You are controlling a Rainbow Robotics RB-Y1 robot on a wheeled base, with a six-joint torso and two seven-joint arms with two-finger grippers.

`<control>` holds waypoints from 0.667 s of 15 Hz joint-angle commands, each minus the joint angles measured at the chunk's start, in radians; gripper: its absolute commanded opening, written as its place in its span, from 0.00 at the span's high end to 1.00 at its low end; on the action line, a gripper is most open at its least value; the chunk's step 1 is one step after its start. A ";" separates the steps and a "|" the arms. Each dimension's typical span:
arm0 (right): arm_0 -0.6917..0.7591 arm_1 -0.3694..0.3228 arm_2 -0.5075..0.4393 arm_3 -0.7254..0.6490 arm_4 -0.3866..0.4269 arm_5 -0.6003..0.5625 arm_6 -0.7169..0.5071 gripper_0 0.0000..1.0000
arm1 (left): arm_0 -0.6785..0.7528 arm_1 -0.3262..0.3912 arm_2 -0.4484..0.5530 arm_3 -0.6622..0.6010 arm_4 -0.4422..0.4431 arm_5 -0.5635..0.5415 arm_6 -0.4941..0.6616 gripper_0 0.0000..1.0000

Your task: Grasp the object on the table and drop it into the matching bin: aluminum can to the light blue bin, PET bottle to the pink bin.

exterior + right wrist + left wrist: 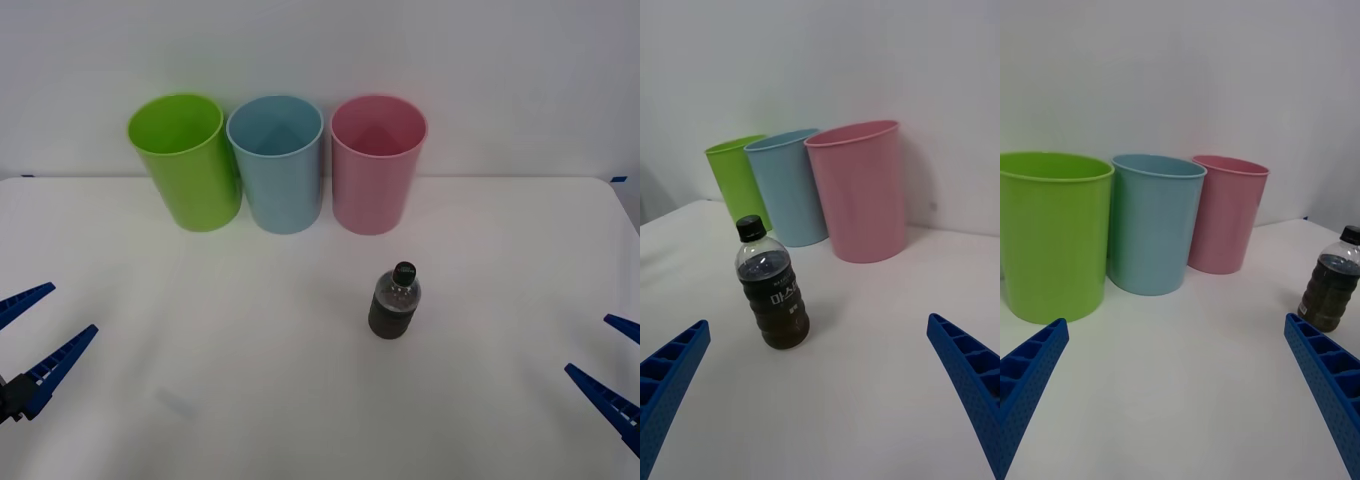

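Blue ribbed fingers mark the left gripper [35, 343], low at the near left edge of the table [200, 330], spread wide and empty. Along the far edge, left to right: lime green bin [185, 160], light blue bin [277, 163], pink bin [377, 163], close together in a row. PET bottle [394, 301] stands upright on bare tabletop just in front of the pink bin, cap on, apart from all bins. Right gripper [612, 372] sits at the near right edge, fingers parted, holding nothing, and faces the bottle. Judgement: right arm is better placed. Best approach is level, fingers straddling the dark body below the shoulder, closing squarely so the bottle doesn't tip.
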 commanded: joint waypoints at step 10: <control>-0.085 0.003 0.199 0.179 0.010 0.054 0.293 0.00 | 0.000 0.000 0.000 0.000 0.000 0.000 0.000 0.00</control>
